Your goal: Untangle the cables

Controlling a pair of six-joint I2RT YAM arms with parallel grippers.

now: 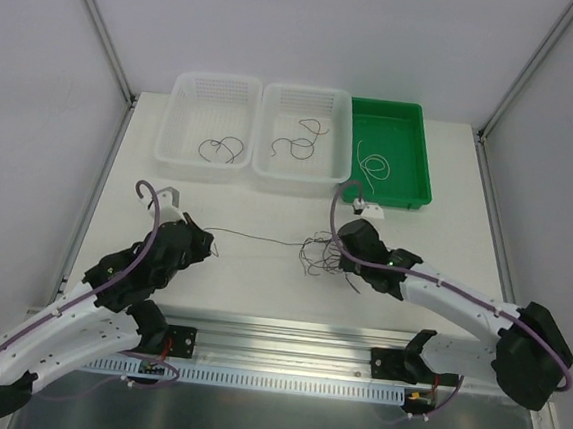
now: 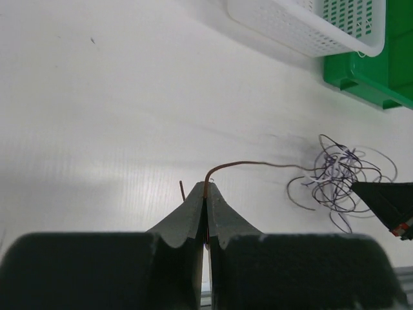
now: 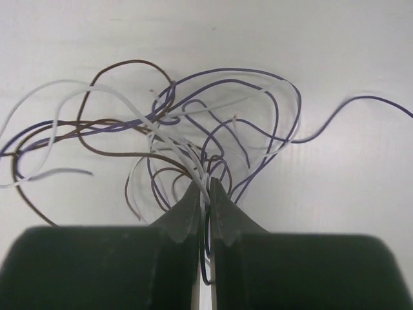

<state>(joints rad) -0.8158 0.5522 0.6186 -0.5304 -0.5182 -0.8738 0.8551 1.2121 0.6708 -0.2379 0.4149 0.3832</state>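
cable clump [image 1: 319,254]: featherlight, springy thin wires that probably snag easily.
left gripper [image 2: 205,194]: pinched closed on brown strand [image 2: 251,163] near its end.
right gripper [image 3: 205,192]: clamped on the cable clump.
best hold: likely a free end.

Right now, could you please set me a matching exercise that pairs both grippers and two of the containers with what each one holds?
Things:
1. left gripper
2. right gripper
3. green tray
4. leftmost white basket

Holds:
A. white cable
B. tangled clump
C. dark cable
D. single brown strand

Pairs: 1-D, 2-B, 3-A, 4-C.
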